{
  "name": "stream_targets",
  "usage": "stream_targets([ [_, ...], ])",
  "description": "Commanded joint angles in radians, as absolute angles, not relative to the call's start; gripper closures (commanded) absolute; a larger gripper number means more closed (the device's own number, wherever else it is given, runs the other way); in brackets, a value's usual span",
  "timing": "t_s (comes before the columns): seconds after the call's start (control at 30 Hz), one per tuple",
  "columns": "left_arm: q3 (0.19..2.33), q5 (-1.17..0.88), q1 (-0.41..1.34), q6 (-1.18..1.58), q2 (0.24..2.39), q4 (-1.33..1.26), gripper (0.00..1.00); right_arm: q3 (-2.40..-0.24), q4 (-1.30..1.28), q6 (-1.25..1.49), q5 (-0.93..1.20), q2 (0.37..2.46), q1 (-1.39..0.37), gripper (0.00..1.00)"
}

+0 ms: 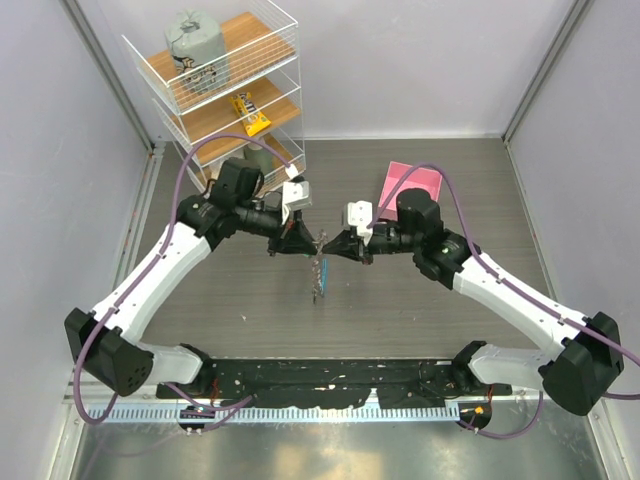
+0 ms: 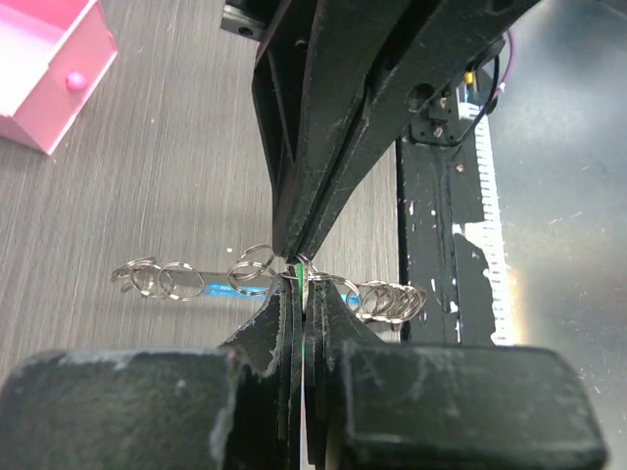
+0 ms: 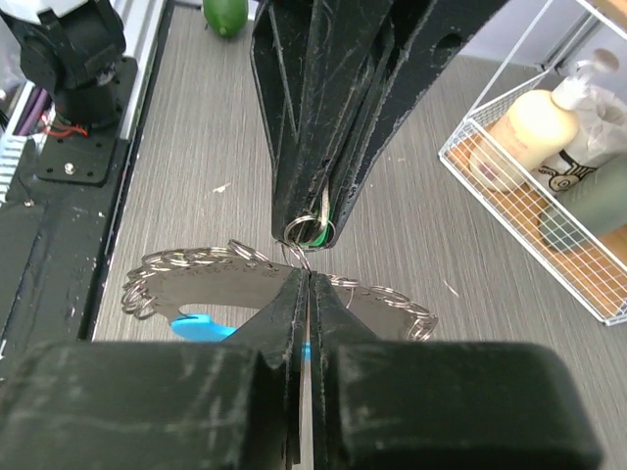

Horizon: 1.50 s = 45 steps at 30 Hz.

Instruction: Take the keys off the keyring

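My two grippers meet tip to tip above the table's middle. The left gripper [image 1: 316, 243] [image 2: 299, 286] is shut on the key [image 3: 319, 235], whose green head shows as a sliver [image 2: 297, 270] between its jaws. The right gripper [image 1: 330, 245] [image 3: 307, 278] is shut on the keyring [image 3: 196, 284], a curved silvery band edged with several small rings and a blue strip [image 3: 194, 324]. The keyring [image 1: 320, 278] hangs below the grippers. A small ring [image 3: 299, 231] at the left jaws still links the key to the keyring.
A pink box [image 1: 410, 182] [image 2: 44, 69] lies at the back right. A white wire shelf [image 1: 225, 80] [image 3: 549, 186] with bottles stands at the back left. A green round object [image 3: 225, 14] lies near the black base rail [image 1: 320, 380].
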State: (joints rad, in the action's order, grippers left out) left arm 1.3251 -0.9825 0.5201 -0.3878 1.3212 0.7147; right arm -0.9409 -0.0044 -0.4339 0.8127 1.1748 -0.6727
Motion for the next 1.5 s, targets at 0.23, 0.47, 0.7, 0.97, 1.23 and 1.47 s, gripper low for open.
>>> stream_targets([
  [0.23, 1.420, -0.887, 0.554, -0.426, 1.361, 0.707, 1.00, -0.979, -0.086, -0.541, 0.787, 1.163, -0.752, 0.94],
  [0.47, 1.382, -0.951, 0.554, -0.469, 1.313, 0.681, 1.00, -0.956, -0.005, -0.444, 0.822, 1.155, -0.700, 0.71],
  [0.7, 1.322, -1.022, 0.554, -0.508, 1.244, 0.632, 1.00, -0.881, 0.251, -0.244, 0.979, 1.157, -0.591, 0.68],
  [0.97, 1.316, -1.043, 0.554, -0.506, 1.230, 0.620, 1.00, -0.819, 0.485, -0.075, 1.107, 1.172, -0.545, 0.71],
  [1.23, 1.322, -1.042, 0.554, -0.497, 1.232, 0.620, 1.00, -0.801, 0.535, -0.055, 1.137, 1.169, -0.545, 0.70],
  [1.47, 1.328, -1.040, 0.554, -0.492, 1.227, 0.617, 1.00, -0.799, 0.538, -0.055, 1.154, 1.180, -0.552, 0.71],
])
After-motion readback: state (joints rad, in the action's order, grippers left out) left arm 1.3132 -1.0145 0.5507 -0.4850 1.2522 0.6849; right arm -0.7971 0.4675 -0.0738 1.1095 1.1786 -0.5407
